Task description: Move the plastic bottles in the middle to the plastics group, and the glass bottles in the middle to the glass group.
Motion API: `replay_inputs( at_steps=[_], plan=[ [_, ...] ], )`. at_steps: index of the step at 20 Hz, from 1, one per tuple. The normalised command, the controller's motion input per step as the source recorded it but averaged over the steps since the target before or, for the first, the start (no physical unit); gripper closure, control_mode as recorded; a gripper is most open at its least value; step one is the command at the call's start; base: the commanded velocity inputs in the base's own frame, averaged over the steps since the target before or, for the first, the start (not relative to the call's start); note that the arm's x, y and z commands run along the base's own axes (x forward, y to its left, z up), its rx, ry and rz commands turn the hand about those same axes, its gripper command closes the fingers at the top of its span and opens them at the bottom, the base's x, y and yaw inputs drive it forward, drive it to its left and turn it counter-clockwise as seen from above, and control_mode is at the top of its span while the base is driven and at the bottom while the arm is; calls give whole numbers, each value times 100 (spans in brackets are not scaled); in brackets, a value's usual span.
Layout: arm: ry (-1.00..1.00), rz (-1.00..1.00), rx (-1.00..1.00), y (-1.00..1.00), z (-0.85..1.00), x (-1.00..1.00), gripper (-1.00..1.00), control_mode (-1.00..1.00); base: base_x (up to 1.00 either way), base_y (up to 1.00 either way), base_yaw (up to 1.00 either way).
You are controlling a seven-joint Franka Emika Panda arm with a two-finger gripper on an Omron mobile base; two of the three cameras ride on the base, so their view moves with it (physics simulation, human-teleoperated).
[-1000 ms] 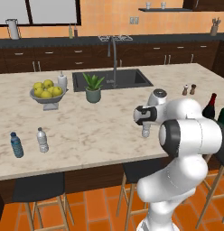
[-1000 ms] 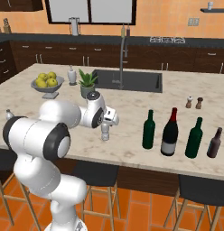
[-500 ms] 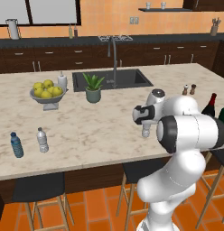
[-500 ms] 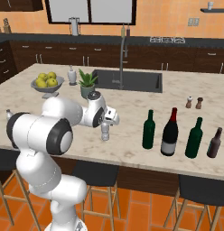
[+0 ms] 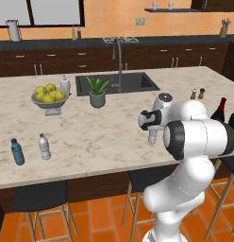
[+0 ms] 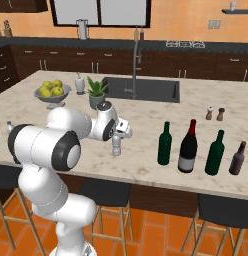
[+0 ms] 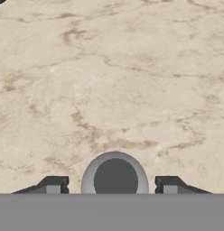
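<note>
One broad marble island counter (image 5: 90,137) carried everything, and its hard, smooth top was the first hazard: a toppled bottle would probably roll towards the edge. Next in size, the tall black wine bottle (image 6: 188,150) and the slimmer green glass bottle (image 6: 165,145) stood upright to the arm's right, well apart from the hand. A wide swing that way could clip them.

The small clear water bottle (image 6: 116,147) stood upright in the middle of the counter near its front edge. Its long axis was vertical and its cap pointed straight up into the hand. Its destination, the plastics group (image 5: 44,146), stood well apart at the far left.

The gripper (image 5: 152,131) hung directly above it. In the hand view the fingertips (image 7: 53,184) flanked the bottle with a gap showing on each side, so the jaws were partly open and held nothing yet. Such a light bottle might tip if one finger met it first, and a grip so near the cap (image 7: 114,179) might slip
</note>
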Motion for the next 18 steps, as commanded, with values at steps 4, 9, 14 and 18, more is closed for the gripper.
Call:
replay_inputs(
  at_steps=[4, 9, 14, 18],
  plan=[
    [0, 1, 1, 5, 12, 0, 100, -100, 0, 0, 0],
    [0, 15, 6, 43, 50, 0, 100, -100, 0, 0, 0],
    [0, 28, 6, 77, 47, 0, 100, -100, 0, 0, 0],
    [11, 40, 0, 99, 23, 0, 100, -100, 0, 0, 0]
  ],
)
